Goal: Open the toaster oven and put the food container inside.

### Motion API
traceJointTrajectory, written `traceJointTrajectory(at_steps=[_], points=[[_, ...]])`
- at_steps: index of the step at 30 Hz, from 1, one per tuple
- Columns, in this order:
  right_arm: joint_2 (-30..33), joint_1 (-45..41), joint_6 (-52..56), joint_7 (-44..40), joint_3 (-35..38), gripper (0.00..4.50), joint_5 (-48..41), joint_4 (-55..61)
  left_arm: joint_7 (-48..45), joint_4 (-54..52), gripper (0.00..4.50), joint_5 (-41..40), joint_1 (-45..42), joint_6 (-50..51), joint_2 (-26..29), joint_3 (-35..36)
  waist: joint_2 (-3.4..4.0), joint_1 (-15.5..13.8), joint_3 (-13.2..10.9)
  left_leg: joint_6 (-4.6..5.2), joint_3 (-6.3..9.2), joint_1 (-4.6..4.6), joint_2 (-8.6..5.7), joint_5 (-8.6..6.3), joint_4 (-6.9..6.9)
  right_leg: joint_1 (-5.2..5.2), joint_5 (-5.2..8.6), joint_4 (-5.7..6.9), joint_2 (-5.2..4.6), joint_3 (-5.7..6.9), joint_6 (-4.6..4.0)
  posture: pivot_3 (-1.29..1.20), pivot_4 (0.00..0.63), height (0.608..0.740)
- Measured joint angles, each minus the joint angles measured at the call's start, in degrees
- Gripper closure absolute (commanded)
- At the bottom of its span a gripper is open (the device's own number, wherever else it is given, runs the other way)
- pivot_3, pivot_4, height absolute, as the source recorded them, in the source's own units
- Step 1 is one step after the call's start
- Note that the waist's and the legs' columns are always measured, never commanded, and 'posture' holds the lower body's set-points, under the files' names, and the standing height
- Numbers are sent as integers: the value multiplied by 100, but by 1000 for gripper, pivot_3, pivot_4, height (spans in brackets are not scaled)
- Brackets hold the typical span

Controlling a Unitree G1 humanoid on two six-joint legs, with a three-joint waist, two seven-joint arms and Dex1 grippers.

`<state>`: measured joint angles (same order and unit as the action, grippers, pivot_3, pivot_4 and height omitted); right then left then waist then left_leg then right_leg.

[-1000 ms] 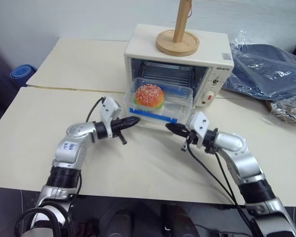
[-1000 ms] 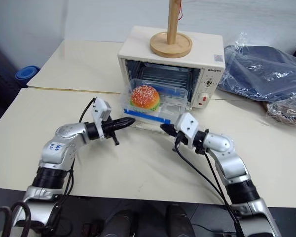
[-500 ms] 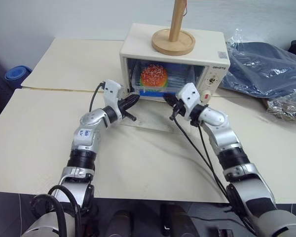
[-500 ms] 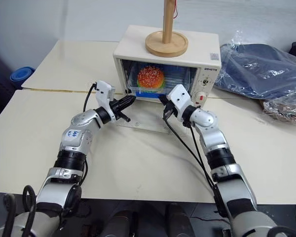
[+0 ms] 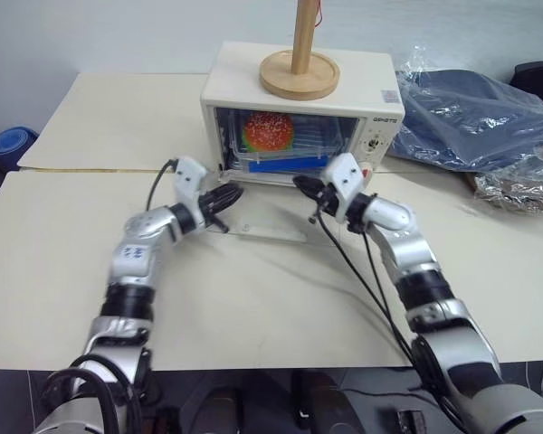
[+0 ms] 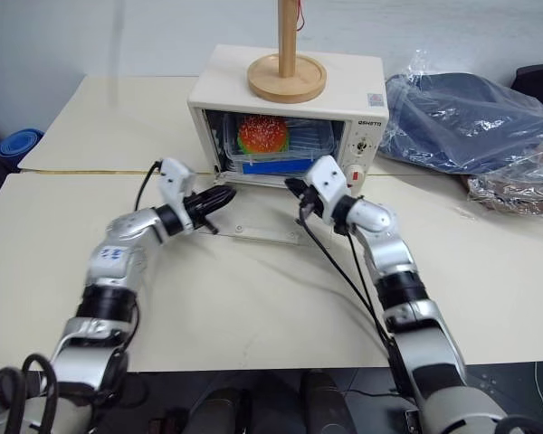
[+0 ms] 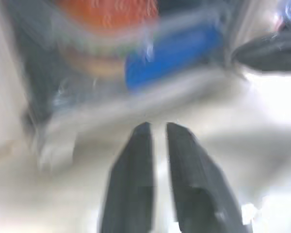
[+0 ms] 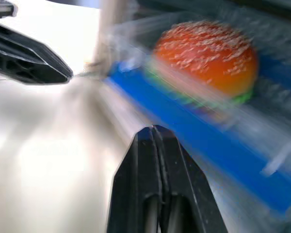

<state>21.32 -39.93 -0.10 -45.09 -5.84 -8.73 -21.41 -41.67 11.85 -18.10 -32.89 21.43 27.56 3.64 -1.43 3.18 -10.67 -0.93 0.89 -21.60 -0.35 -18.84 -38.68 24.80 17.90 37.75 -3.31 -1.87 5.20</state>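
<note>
1. Resting inside the toaster oven, the food container is sitting on the rack.
2. Left claw is reaching level over the glass door, fingers slightly parted, empty.
3. Right claw is pointing level toward the container, fingers pressed together.

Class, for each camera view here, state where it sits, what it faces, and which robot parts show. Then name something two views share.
Head views: up on the head, looking down at the toaster oven and table; both arms show.
Left wrist view: behind the left hand, its fingers slightly parted, facing the food container.
Right wrist view: behind the shut right hand, facing the container.
Shared: both wrist views show the hamburger.
</note>
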Motion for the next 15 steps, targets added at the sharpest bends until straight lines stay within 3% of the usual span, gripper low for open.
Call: traceJointTrajectory(at_steps=[5, 10, 15], points=[[870, 837, 409, -557, 374, 4500, -409, 1109, -1007, -986, 1502, -688, 961, 416, 1059, 589, 2, -69, -2, 4, 4, 6, -1, -3, -13, -16, 0, -11, -3, 2, -1, 0, 150, 740], [1541, 1258, -191, -999, 706, 4500, -340, 505, -2516, -1187, 29, -1365, 1805, -255, 1575, 1327, 3, -148, -2, 25, -5, 27, -2, -16, -3, -36, 2, -42, -6, 0, -4, 0, 150, 740], [1271, 1274, -770, -1254, 463, 4500, -114, -574, -3548, -1197, 29, -1451, 2247, -662, 1802, 1229, 7, -142, -4, 27, -9, 31, -2, -16, 2, -34, 2, -36, -6, -3, -4, 0, 150, 740]])
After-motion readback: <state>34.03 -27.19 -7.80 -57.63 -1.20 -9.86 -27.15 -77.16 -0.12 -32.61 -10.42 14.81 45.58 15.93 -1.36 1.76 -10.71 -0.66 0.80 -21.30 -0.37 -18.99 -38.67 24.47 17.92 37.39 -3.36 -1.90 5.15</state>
